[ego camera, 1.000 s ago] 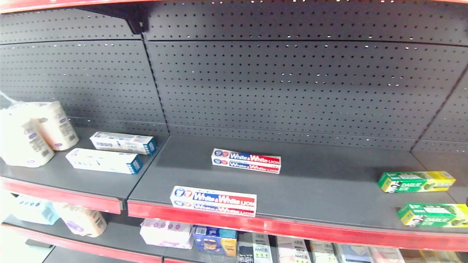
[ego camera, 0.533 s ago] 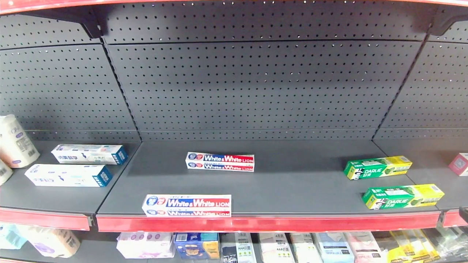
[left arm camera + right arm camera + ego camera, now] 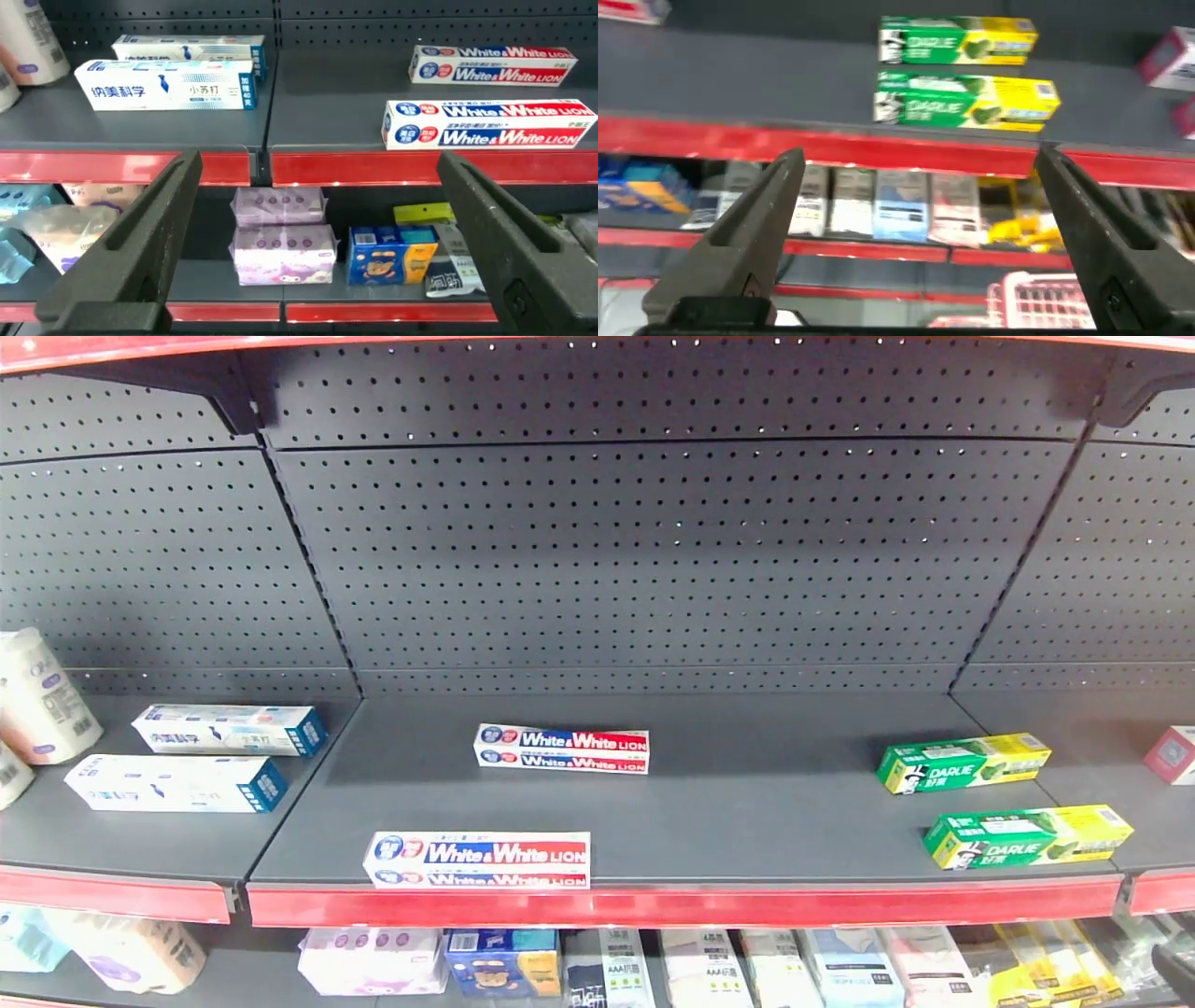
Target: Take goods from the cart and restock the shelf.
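So far we carry nothing. Our left gripper (image 3: pixel 320 161) hangs with its jaws spread wide and empty in front of the shelf (image 3: pixel 747 803), level with its red front lip. Our right gripper (image 3: pixel 920 154) is just as wide and just as empty farther along that lip.

The shelf itself holds little. Two red boxes (image 3: pixel 561 749) lie one behind the other near the middle, two green boxes (image 3: pixel 963 763) lie toward the right, and two white boxes (image 3: pixel 229 729) sit in the left bay near some paper rolls (image 3: pixel 42 695). Most of the board between them is bare, so we judge the restocking far from finished.

A pink basket (image 3: pixel 1036 303) shows low beneath our right gripper; we cannot tell whether it belongs to the cart. What remains is to fetch goods from the cart and fill the gaps.
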